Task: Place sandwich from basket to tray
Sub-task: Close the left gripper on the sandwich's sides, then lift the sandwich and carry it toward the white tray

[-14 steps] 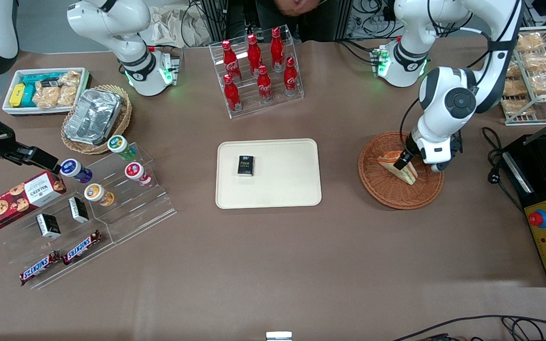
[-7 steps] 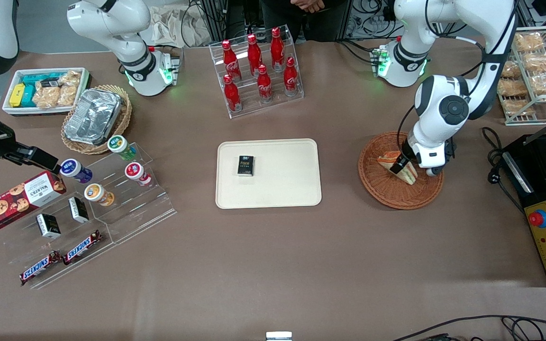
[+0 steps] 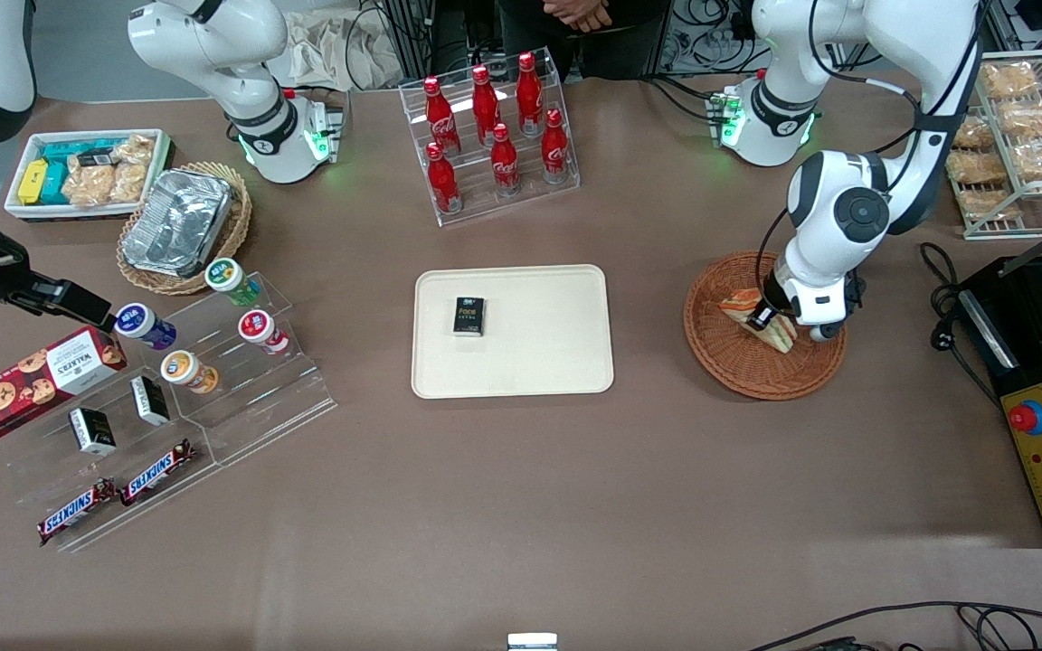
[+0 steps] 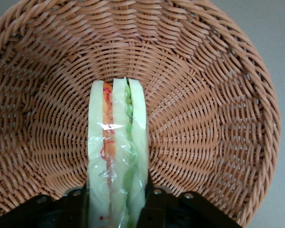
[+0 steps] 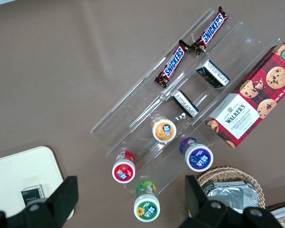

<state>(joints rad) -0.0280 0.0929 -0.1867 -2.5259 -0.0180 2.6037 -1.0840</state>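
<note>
The sandwich [image 3: 742, 302] is a wrapped wedge of white bread with orange and green layers, standing on edge in the reddish-brown wicker basket [image 3: 756, 380] toward the working arm's end of the table. My left gripper [image 3: 771, 323] is down in the basket over it. In the left wrist view the sandwich [image 4: 118, 137] sits between the two black fingers [image 4: 155, 205], which press against both bread faces, and the gripper [image 4: 117, 209] is still closing on it in the basket. The cream tray [image 3: 530, 362] lies at mid-table, beside the basket.
A small black box [image 3: 468, 316] lies on the tray. A clear rack of red cola bottles [image 3: 494, 136] stands farther from the camera than the tray. A black machine with a red button [image 3: 1027, 418] and a wire rack of pastries [image 3: 1023, 145] flank the basket.
The left arm's elbow and wrist have shifted a little toward the tray and lower, bringing the gripper deeper around the sandwich. The sandwich stays at the same spot in the basket.
</note>
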